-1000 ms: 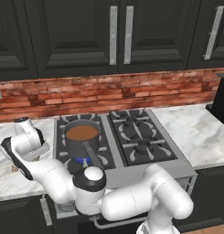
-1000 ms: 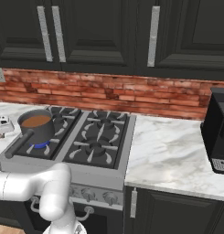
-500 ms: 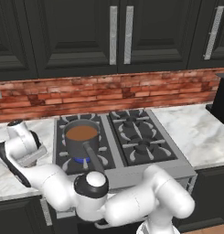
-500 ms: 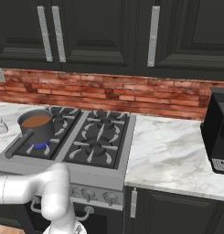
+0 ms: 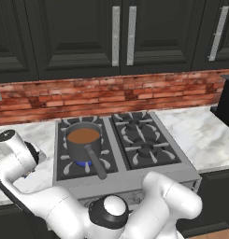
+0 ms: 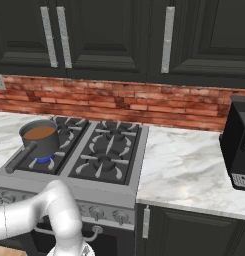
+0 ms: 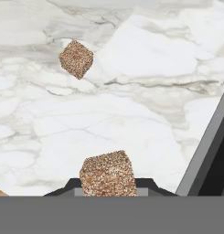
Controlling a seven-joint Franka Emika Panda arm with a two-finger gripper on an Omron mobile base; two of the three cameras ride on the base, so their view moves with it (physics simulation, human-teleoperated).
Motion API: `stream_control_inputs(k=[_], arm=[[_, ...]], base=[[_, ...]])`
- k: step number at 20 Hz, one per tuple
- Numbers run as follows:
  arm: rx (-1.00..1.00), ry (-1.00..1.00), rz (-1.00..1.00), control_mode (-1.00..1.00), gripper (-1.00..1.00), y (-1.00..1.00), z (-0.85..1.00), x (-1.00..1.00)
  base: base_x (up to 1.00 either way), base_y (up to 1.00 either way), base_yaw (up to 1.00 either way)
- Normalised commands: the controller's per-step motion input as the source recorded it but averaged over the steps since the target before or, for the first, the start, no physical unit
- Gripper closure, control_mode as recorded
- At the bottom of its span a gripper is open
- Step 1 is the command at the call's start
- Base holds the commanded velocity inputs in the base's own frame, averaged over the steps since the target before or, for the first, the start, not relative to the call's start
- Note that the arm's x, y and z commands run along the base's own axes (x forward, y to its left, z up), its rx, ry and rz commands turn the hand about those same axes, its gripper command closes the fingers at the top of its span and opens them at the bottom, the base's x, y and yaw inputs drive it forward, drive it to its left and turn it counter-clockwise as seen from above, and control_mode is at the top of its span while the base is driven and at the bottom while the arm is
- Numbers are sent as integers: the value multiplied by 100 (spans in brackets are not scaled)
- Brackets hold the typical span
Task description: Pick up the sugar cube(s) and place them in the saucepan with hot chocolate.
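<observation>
speckled brown sugar cube (image 7: 108, 173) pinched between dark fingers (image 7: 145, 183); second cube (image 7: 76, 59) on veined marble (image 7: 141, 119)

The sugar cubes (image 7: 107, 174) looked rough and grainy. The desk (image 7: 131, 114) was smooth, veined marble. The saucepan (image 5: 84, 142) was matt dark metal.

A dark grey metal saucepan (image 5: 83, 143) sits on the steel stove's (image 5: 130, 175) front-left burner, handle toward five o'clock. At nine o'clock, one brown speckled sugar cube lies on the marble counter (image 7: 131, 114); another is in my gripper.
</observation>
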Motion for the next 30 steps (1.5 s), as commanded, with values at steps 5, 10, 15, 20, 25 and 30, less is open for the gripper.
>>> stream_control_inputs(k=[5,10,15,20,25,30], arm=[[3,-21,-1,-100,100,-34,47,-52],[5,-15,-7,-100,100,-61,50,-22],[6,-9,-10,-100,100,-67,51,-3],[8,-1,-13,-100,100,-73,57,0],[7,0,-13,-100,100,-63,54,0],[1,2,-13,-100,100,-67,25,21]], base=[[0,0,0],[0,0,0],[0,0,0],[0,0,0],[0,0,0],[0,0,0]])
